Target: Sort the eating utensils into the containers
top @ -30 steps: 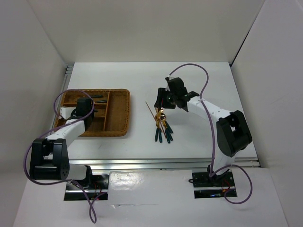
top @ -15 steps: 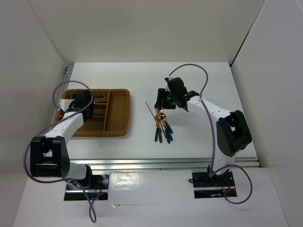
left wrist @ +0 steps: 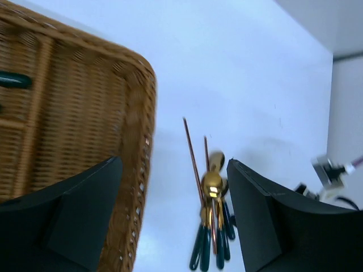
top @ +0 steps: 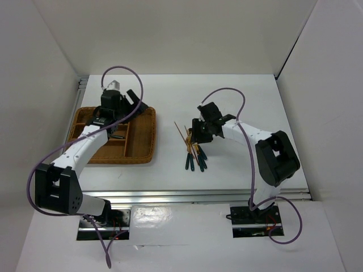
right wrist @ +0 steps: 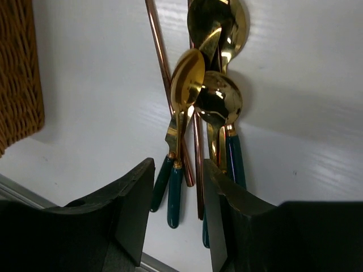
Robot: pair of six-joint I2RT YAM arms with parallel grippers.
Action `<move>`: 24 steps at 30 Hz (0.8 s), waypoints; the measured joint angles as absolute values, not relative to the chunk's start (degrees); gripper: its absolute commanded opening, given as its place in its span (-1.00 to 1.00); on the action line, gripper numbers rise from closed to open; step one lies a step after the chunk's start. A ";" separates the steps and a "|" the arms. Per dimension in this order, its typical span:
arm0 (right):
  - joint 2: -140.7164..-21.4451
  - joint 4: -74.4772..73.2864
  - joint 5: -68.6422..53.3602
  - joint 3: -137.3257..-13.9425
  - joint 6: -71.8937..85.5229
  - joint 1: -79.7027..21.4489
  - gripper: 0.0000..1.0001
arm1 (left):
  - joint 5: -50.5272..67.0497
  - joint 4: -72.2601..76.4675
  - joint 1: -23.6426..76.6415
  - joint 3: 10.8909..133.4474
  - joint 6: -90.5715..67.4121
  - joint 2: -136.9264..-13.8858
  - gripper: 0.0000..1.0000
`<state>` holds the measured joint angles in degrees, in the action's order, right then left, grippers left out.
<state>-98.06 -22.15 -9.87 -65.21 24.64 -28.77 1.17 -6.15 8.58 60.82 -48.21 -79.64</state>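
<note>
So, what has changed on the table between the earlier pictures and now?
The left gripper, open and empty, moved from over the near-left part of the wicker tray to its far edge, turning toward the pile of utensils. The right gripper, open, moved closer to the pile and now hovers over its spoon bowls. No grasp or release is visible. The pile and tray stayed in place.

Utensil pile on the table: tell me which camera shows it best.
Right wrist. The utensil pile fills the frame, with spoon bowls, teal handles and chopsticks distinct. The left wrist shows it small and blurred; the top external shows only a tiny cluster.
</note>
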 measured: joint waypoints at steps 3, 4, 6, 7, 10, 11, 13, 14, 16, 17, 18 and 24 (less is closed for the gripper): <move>-98.06 -23.11 -9.52 -64.47 25.23 -29.89 -0.12 | 3.64 -7.01 12.01 60.82 -44.29 -79.79 0.73; -98.06 -23.46 -9.43 -64.42 25.50 -30.46 -0.14 | 4.40 -7.49 12.97 60.82 -43.18 -79.79 0.73; -98.06 -23.86 -9.28 -64.40 26.04 -31.70 -0.14 | 5.17 -8.47 14.63 60.95 -41.32 -79.85 0.73; -98.06 -24.05 -9.23 -64.40 26.15 -32.40 -0.14 | 5.45 -9.08 15.35 61.10 -40.47 -80.05 0.73; -98.06 -24.64 -9.28 -64.40 26.70 -34.39 -0.14 | 6.04 -10.59 17.19 61.32 -38.94 -80.84 0.73; -98.06 -24.82 -9.50 -64.40 27.07 -34.96 -0.14 | 6.11 -11.22 17.63 61.32 -38.74 -81.12 0.73; -98.06 -24.93 -10.26 -64.27 28.01 -35.79 -0.17 | 6.22 -12.49 18.13 61.32 -38.09 -81.47 0.73; -98.06 -24.91 -10.57 -63.99 28.56 -36.21 -0.17 | 6.15 -13.06 18.22 61.25 -37.78 -81.47 0.73; -98.06 -24.95 -11.09 -63.00 29.41 -36.80 -0.17 | 6.15 -13.39 18.28 61.21 -37.65 -81.45 0.73; -98.06 -24.97 -11.20 -62.43 29.87 -36.99 -0.17 | 6.13 -13.41 18.31 61.10 -37.63 -81.45 0.73; -98.08 -25.34 -11.20 -61.95 30.41 -37.19 -0.17 | 6.13 -13.52 18.31 60.97 -37.63 -81.41 0.73; -100.03 -25.87 -11.20 -61.73 31.99 -38.44 -0.19 | 5.21 -14.48 18.31 60.05 -37.54 -80.75 0.73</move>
